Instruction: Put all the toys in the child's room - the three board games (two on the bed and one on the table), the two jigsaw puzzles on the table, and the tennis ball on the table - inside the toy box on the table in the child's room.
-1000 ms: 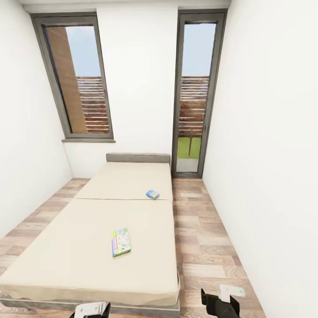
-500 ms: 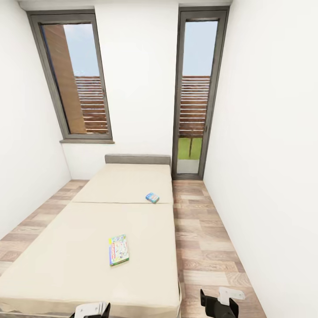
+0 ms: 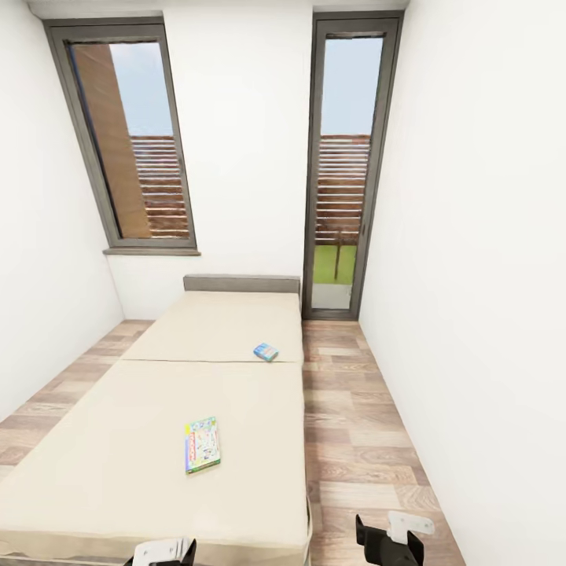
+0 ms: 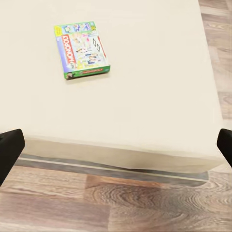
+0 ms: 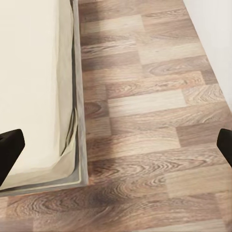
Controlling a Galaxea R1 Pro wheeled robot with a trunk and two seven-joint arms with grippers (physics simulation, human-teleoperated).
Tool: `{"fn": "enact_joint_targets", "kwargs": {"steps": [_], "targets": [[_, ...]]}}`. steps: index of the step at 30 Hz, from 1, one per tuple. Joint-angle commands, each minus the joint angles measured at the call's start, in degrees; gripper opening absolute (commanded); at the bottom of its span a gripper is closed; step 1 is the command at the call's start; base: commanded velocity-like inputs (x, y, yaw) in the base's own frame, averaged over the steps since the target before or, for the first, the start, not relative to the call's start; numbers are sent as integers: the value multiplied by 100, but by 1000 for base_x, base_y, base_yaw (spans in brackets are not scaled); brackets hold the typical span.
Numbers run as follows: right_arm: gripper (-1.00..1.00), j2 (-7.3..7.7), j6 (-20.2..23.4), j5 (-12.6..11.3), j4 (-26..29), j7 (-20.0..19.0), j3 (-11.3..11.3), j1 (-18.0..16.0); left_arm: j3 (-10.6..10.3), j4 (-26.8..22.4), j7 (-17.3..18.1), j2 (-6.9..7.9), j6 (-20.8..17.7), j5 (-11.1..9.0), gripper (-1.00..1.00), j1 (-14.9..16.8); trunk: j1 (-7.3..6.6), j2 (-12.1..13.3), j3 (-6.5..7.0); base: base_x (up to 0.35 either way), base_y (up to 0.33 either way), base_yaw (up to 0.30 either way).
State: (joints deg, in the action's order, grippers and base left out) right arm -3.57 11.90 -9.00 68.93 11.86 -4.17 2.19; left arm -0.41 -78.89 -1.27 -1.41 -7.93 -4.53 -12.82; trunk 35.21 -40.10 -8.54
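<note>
Monopoly board game (image 3: 202, 444) on bed (image 3: 118, 487) – small blue box (image 3: 266, 351), prob. another game, farther up; both grippers' fingers spread wide, empty.

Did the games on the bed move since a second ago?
No. The whole view shifted because the robot's camera moved. The Monopoly box and small blue box lie on the bed as before, and both grippers hold nothing.

Bare mattress (image 3: 118, 472) surrounds board game (image 3: 202, 444).
</note>
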Motion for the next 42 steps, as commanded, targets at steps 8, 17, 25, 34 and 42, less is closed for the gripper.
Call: {"fn": "enact_joint_targets", "kwargs": {"steps": [8, 17, 25, 34, 42], "targets": [[100, -3, 31, -47, 7, 44, -13, 0, -3, -11, -14, 0, -33, -45, 100, -1, 2, -7, 19, 0, -19, 117], [100, -3, 30, -41, -36, 52, -13, 1, -3, -4, -18, 0, -33, -39, 100, -1, 2, -7, 38, 0, -2, 257], [100, -3, 24, -41, -75, 53, -13, 0, -3, -2, -22, 0, -33, -39, 100, -1, 2, -7, 41, 0, 0, 284], [100, -3, 23, -40, -93, 53, -13, 0, -3, 2, -23, 0, -33, -39, 100, -1, 2, -7, 41, 0, 0, 289], [100, -3, 23, -40, -99, 53, -13, 1, -3, 5, -23, 0, -33, -39, 100, -1, 2, -7, 41, 41, -55, 291]]}}
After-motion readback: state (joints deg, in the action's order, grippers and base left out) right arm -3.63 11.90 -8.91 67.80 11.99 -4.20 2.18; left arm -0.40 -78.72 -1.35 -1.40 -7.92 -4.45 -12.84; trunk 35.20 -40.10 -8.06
